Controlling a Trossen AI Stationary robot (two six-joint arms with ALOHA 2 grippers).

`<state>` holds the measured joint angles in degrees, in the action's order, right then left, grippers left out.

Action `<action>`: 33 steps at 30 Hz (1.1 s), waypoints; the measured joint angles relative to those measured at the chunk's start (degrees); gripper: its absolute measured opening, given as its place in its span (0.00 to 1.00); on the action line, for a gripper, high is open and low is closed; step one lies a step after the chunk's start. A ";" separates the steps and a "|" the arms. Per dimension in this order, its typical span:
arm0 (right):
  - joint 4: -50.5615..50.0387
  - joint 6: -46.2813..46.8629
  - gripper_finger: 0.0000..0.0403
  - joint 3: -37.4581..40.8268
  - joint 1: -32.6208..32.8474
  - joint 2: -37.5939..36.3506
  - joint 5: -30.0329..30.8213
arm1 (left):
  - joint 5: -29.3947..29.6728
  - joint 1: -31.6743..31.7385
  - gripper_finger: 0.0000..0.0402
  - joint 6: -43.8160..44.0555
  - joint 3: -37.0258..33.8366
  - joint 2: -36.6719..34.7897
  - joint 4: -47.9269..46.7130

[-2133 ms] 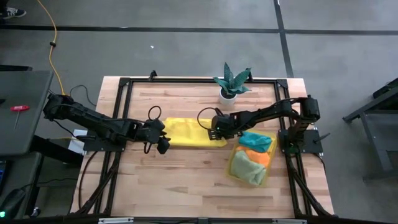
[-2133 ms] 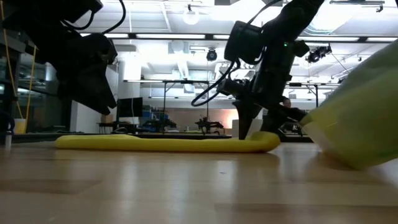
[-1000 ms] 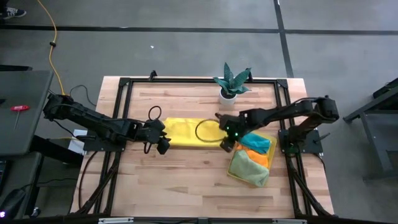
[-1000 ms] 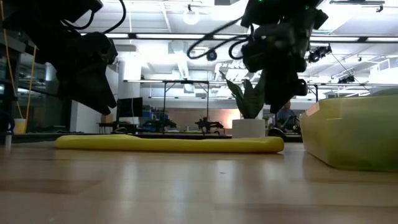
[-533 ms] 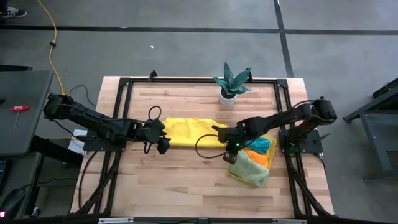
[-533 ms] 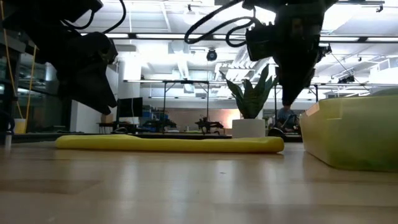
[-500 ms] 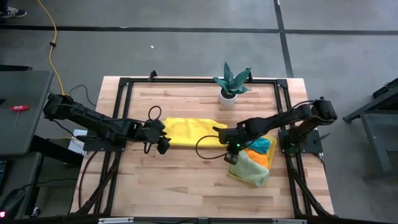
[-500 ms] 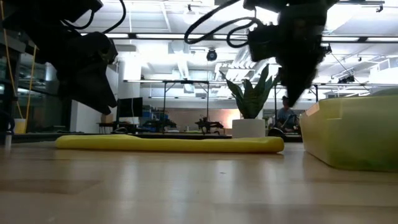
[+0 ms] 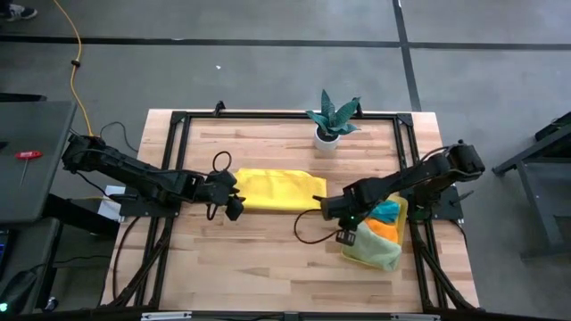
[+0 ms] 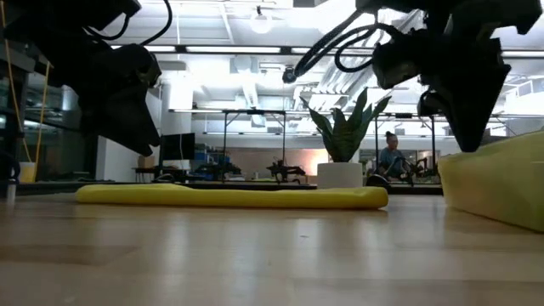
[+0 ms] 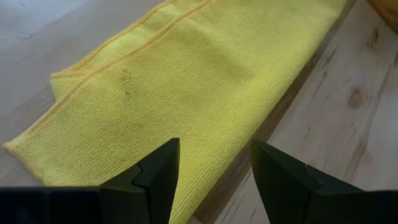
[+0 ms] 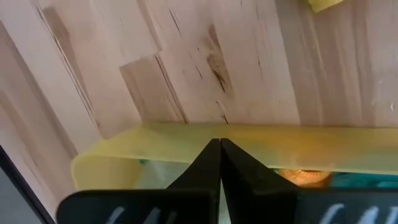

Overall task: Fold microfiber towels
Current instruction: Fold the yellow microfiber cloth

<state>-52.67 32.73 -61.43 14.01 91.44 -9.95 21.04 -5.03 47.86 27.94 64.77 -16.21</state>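
right fingers pinching tray rim; yellow towel flat

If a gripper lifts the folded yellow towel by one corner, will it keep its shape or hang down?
The yellow towel is thin woven cloth lying flat in soft layers on the table, so it would probably droop and partly unfold. It looks light. Its textured weave should probably not slip from the fingers.
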 joint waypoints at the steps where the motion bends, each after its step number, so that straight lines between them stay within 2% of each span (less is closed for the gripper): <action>1: 0.40 0.53 0.00 -0.05 0.10 0.00 0.28 | 0.00 0.02 0.46 0.00 0.00 0.00 -0.01; 6: 2.07 5.86 0.00 -1.31 -1.47 -0.02 6.34 | -0.02 0.14 0.46 -0.02 0.00 0.00 -0.02; 10: 2.93 11.84 0.04 -0.71 -6.61 -0.04 8.39 | -0.28 0.14 0.46 -0.02 -0.01 0.00 -0.02; 13: 6.22 13.60 0.13 1.56 -11.15 -0.04 6.62 | -0.46 0.14 0.46 -0.02 0.00 0.00 -0.04; 18: 15.42 18.30 0.34 5.81 -17.44 -0.02 3.33 | -0.48 0.14 0.46 -0.02 0.00 0.00 -0.08; 22: 19.87 22.24 0.46 5.88 -21.32 0.74 2.33 | -0.42 0.14 0.46 -0.04 0.00 0.00 -0.17; 33: 21.65 31.86 0.48 5.88 -24.13 7.51 1.32 | -0.24 0.14 0.46 -0.49 0.00 0.00 -0.23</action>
<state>-31.02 64.59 -55.55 -10.13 98.95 -8.63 20.80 -4.89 47.36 27.94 64.77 -16.44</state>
